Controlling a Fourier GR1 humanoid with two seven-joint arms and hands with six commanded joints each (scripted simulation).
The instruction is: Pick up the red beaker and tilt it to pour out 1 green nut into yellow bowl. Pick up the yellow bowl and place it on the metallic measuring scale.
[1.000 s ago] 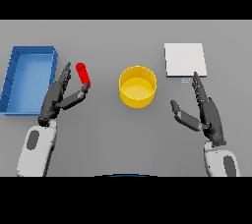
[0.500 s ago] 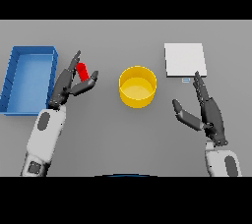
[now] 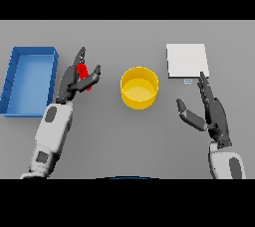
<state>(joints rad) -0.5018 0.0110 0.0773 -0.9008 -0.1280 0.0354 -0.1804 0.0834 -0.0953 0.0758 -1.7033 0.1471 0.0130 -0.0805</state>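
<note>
The left arm entered from the lower left and reached up and slightly inward, its forearm angled toward the table's middle, with the dark left hand (image 3: 73,79) raised at the near-left of the grey table (image 3: 114,136). The small red cylindrical beaker (image 3: 84,75) stood tilted between this hand's fingers and thumb, its top leaning toward the far left; only narrow red strips showed between the dark digits (any contents could not be seen). The fingers lay along the beaker's left side and the thumb was still open across its right, not yet gripping it. The beaker was just right of the blue rectangular open tray (image 3: 20,109) and well left of the round yellow bowl (image 3: 140,87), which sat near the table's centre, upright, its interior showing only yellow. The flat white square measuring scale (image 3: 187,60) lay to the bowl's far right, apart from it. The right hand (image 3: 211,114) rested at the near right, fingers straight and pointing toward the scale, thumb spread leftward, holding nothing.
</note>
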